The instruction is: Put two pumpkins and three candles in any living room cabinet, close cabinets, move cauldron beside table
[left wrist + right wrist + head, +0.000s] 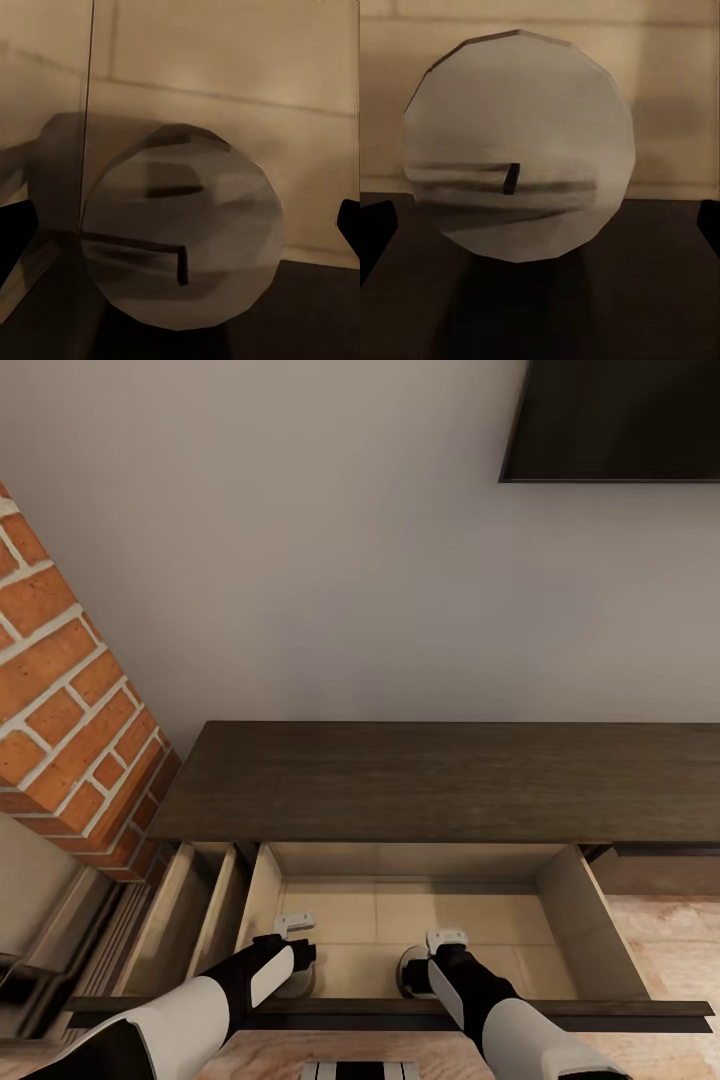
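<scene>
Candles sit in the open drawer [420,915] of the long dark-brown cabinet [440,780], one under each arm. Seen from the head, the drawer is pulled out toward the robot and its inside is pale beige. The left pincer [293,952] reaches down into the drawer near its left wall, and the right pincer [432,960] reaches down closer to the middle. The left wrist view looks down on a grey-beige candle [184,232] with a tiny dark wick on top, standing on the beige drawer floor. The dark fingertips [15,240] show at both edges of that view, set wide apart, and they do not touch the candle. The right wrist view shows another candle [519,142], also with a small wick, between two dark fingertips [375,232] that are spread wide and well clear of its sides. Both pincers are wide open and hold nothing. A red brick wall [70,700] stands to the left of the cabinet. A dark screen [615,420] hangs on the pale wall above the cabinet, on the right side.
</scene>
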Tool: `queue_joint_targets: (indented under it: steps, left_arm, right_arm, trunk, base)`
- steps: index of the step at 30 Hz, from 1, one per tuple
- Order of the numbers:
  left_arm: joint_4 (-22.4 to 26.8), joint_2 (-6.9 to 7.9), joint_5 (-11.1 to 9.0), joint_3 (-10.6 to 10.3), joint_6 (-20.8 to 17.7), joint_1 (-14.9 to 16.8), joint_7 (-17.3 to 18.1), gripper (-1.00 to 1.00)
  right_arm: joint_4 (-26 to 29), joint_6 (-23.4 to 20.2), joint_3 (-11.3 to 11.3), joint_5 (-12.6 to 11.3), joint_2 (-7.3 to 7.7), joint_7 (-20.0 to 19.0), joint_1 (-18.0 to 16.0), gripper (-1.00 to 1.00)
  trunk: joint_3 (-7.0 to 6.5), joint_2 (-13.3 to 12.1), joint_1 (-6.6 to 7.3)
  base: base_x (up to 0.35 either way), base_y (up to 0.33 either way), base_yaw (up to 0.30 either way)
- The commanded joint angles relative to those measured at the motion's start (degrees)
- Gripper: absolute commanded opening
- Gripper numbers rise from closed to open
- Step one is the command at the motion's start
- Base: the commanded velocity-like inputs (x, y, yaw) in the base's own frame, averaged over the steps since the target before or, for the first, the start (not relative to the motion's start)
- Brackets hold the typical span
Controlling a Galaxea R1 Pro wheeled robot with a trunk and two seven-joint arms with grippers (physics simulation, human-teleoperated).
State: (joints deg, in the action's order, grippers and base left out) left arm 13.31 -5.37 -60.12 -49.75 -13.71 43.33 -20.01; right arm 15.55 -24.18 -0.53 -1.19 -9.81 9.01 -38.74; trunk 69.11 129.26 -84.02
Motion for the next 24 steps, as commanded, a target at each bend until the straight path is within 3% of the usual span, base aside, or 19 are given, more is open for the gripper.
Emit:
queue_joint_targets:
  steps: [1, 7, 14, 24]
  left_arm:
    - [0.2, 0.01, 0.0, 0.0, 0.0, 0.0, 0.0, 1.00]
    - [0.8, -0.13, 0.0, 0.0, 0.1, 0.1, 0.0, 1.00]
    - [2.7, -0.08, 0.0, 0.2, 0.1, 0.1, 0.0, 1.00]
    - [3.9, 0.00, -0.1, 0.3, 0.0, 0.2, -0.2, 1.00]
  right_arm:
    - [0.1, 0.0, 0.0, 0.0, 0.06, 0.0, -0.1, 1.00]
    - [0.8, 0.2, 0.1, 0.1, 0.38, 0.0, -0.2, 1.00]
    - [7.2, -0.1, 0.3, 0.0, 0.41, -0.1, -0.3, 1.00]
    - [8.1, -2.3, 0.3, 0.0, 0.31, -0.2, -0.3, 1.00]
  trunk:
    - [0.00, 0.0, 0.00]
    - [0.00, 0.0, 0.00]
    - [0.00, 0.0, 0.00]
    - [-0.36, -0.8, 0.44]
  base:
    - [0.000, 0.000, 0.000]
    - [0.000, 0.000, 0.000]
    - [0.000, 0.000, 0.000]
    - [0.000, 0.000, 0.000]
